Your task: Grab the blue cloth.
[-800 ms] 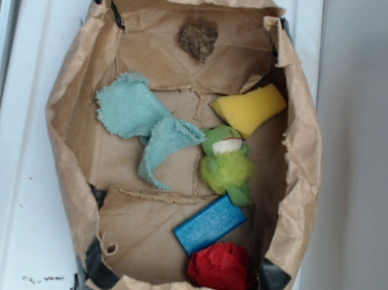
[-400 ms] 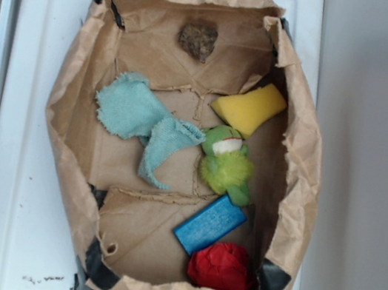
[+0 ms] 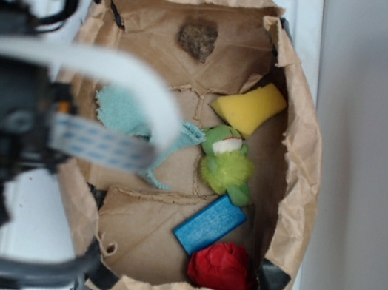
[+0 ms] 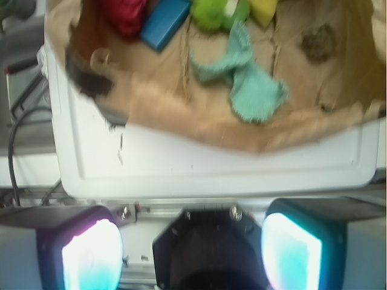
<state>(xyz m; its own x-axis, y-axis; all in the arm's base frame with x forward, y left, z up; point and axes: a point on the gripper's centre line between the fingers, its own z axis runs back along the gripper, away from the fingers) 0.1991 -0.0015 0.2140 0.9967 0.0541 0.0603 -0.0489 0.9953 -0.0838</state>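
The blue cloth (image 3: 120, 108) is a pale teal frayed rag lying on the floor of the brown paper bag (image 3: 302, 156), left of centre. My blurred arm (image 3: 10, 120) reaches in from the left and covers the cloth's middle. In the wrist view the blue cloth (image 4: 249, 83) lies well ahead, past the bag's near wall. My gripper (image 4: 192, 254) is open, its two glowing pads (image 4: 91, 257) far apart with nothing between them. It hovers over the metal rail outside the white tray's edge (image 4: 211, 175).
Also in the bag: a yellow sponge (image 3: 249, 107), a green plush toy (image 3: 226, 164), a dark blue block (image 3: 210, 224), a red crumpled item (image 3: 223, 266) and a brown lump (image 3: 197, 40). The bag's crumpled walls stand up all round.
My arm has swung into the exterior view from the left and now hides part of the blue cloth. The objects in the bag have not moved.
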